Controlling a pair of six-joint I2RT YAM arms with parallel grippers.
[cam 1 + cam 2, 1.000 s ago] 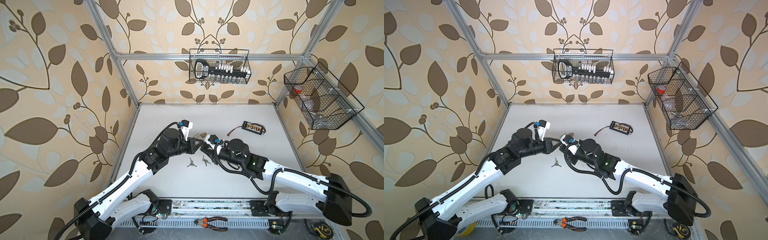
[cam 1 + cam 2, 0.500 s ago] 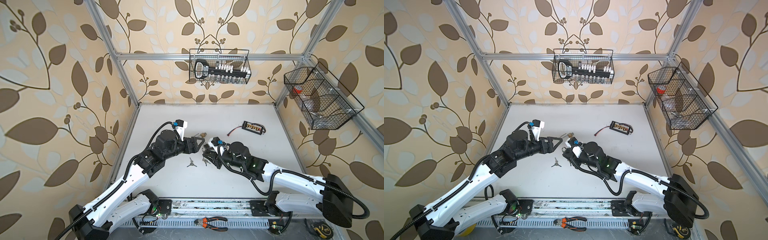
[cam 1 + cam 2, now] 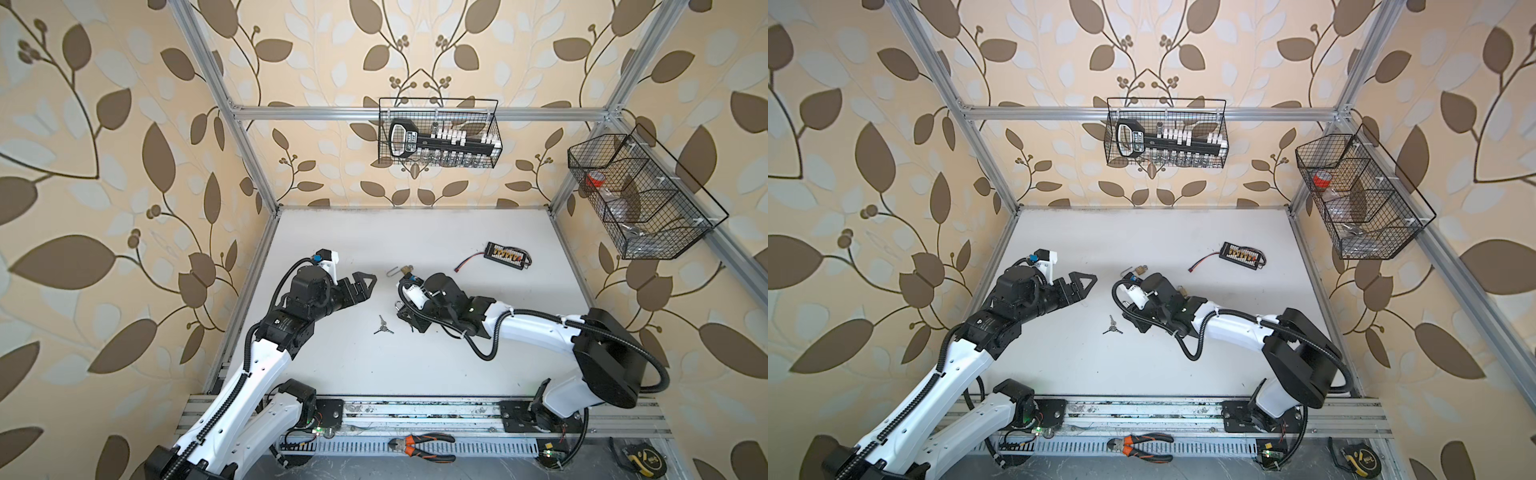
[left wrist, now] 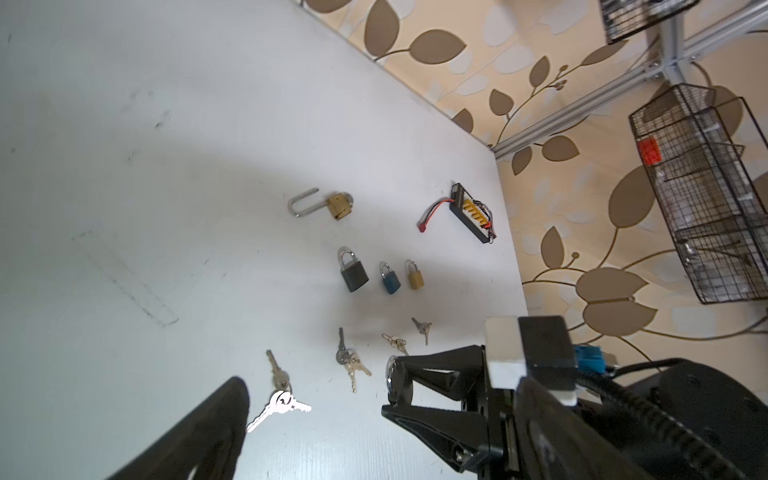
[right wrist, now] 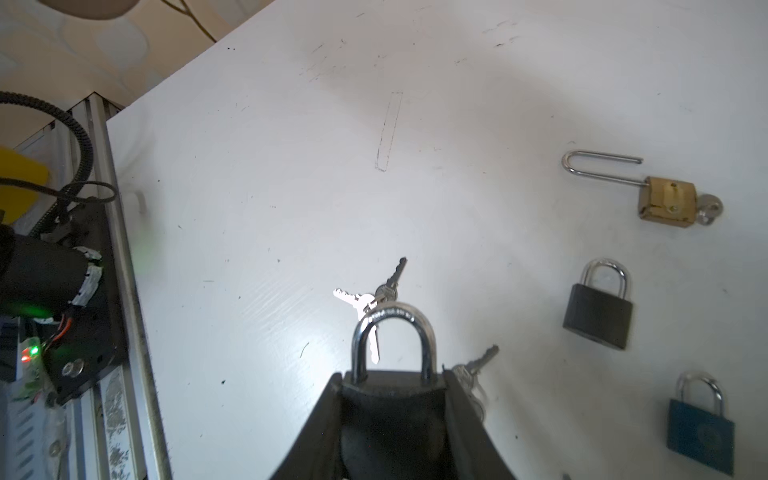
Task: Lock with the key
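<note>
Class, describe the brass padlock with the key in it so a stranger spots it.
On the white table, find the black connector board near the back right corner. Left of it lies the brass padlock. Unlike the three padlocks nearby, its shackle is long and open.

I count five padlocks: one black chrome-shackled padlock [image 5: 392, 399] clamped in my right tool [image 5: 392, 380], and four lying beside it on the white desk [image 4: 145, 145]: a brass long-shackled padlock [image 4: 338, 205], a dark grey padlock [image 4: 354, 274], a blue padlock [image 4: 390, 282], a yellow padlock [image 4: 415, 277]. Ahead of my left tool [image 3: 368, 284] lie four bunches of metal keys [image 4: 280, 390], plus one single key [image 5: 708, 210] stuck in the brass padlock. Beyond both tools: one black connector board [image 4: 473, 214], two black wire baskets [image 3: 457, 116]. At the near edge: one pair of orange-handled pliers [image 3: 422, 442], one yellow-and-black tape measure [image 3: 633, 457].
</note>
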